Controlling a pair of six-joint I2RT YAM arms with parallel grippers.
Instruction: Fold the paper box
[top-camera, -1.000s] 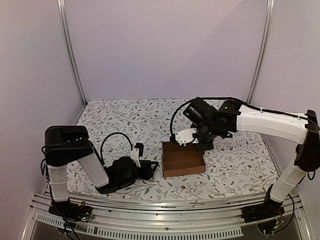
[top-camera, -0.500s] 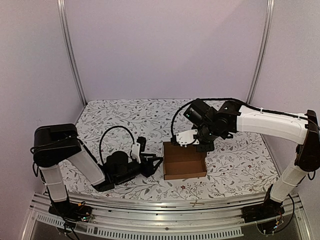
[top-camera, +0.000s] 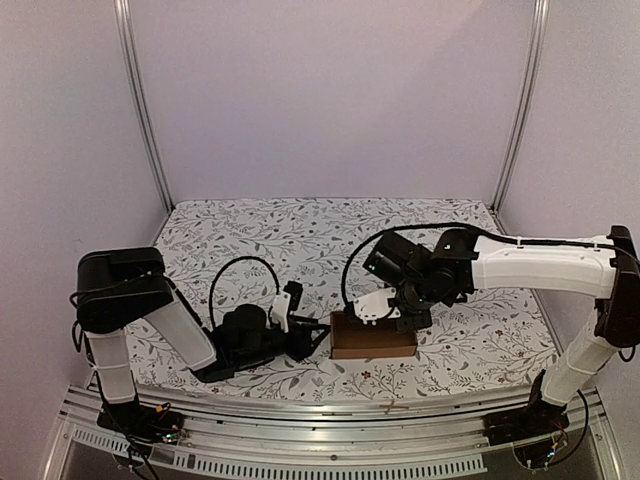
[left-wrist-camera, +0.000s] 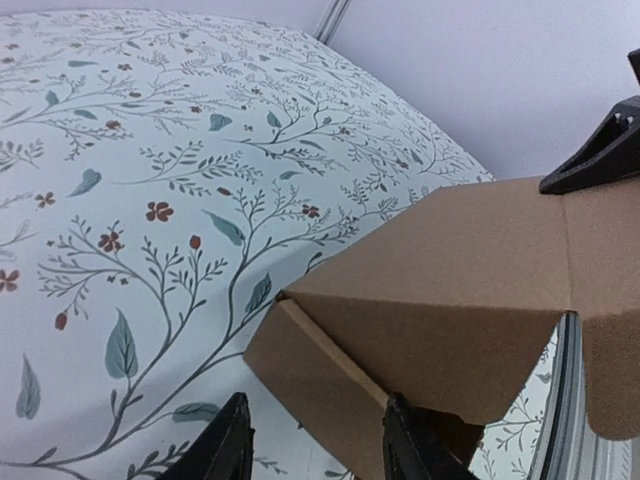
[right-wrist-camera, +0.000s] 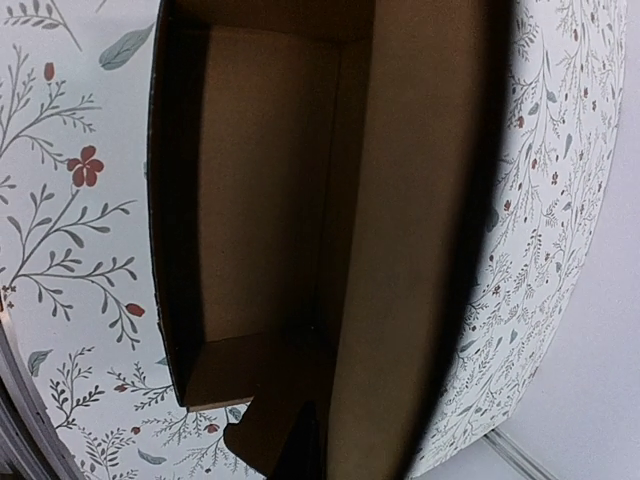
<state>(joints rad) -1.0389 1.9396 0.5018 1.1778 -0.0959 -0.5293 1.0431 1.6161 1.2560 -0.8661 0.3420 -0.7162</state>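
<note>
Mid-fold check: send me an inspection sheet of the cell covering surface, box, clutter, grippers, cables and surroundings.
Surface: floral tablecloth, lying flat.
Job's things: paper box, plain brown, near the front edge between the arms; the right wrist view shows its walls up and its top open.
Clutter: nothing seen.
Grippers: left gripper low at the box's left end, fingers apart; right gripper over the box's far wall, nearly closed.
Cables: left cable loops above the left wrist; right cable arcs over the right arm.
Surroundings: lilac walls, metal posts, rail along the near edge.
</note>
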